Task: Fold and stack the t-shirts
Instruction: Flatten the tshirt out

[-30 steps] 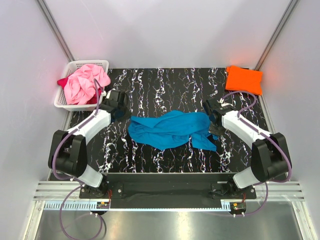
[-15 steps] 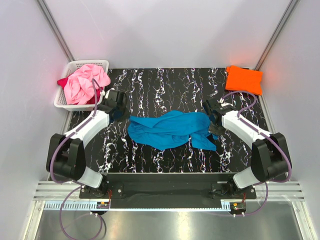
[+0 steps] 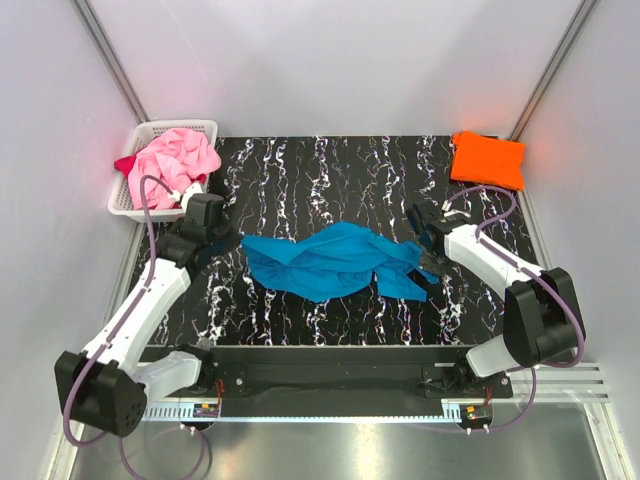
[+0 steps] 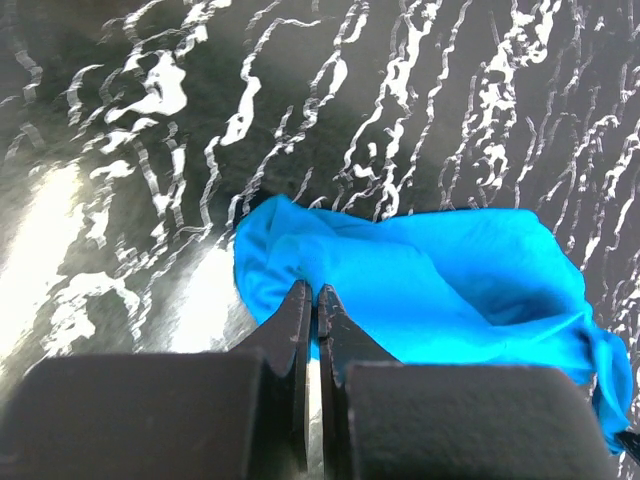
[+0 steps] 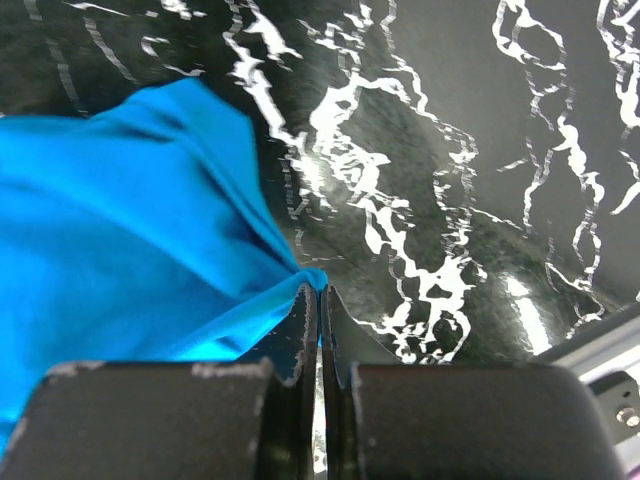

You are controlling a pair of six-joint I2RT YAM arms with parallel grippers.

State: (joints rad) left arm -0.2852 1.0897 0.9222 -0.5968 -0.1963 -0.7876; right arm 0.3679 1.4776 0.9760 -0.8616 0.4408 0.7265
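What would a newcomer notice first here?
A crumpled turquoise blue cloth t-shirt lies mid-table, pinched at each end by the left fingers and right fingers. A folded bright orange t-shirt sits at the far right corner; a light pink t-shirt lies in the white plastic lattice basket far left.

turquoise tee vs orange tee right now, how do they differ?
Shape: the orange t-shirt is folded into a compact rectangle; the turquoise t-shirt is crumpled and drawn out sideways.
Place: orange sits at the far right corner of the table; turquoise lies mid-table between the arms.
Grip: turquoise is pinched at its ends by the left gripper and right gripper; orange is untouched.
Shared: both lie on the table.
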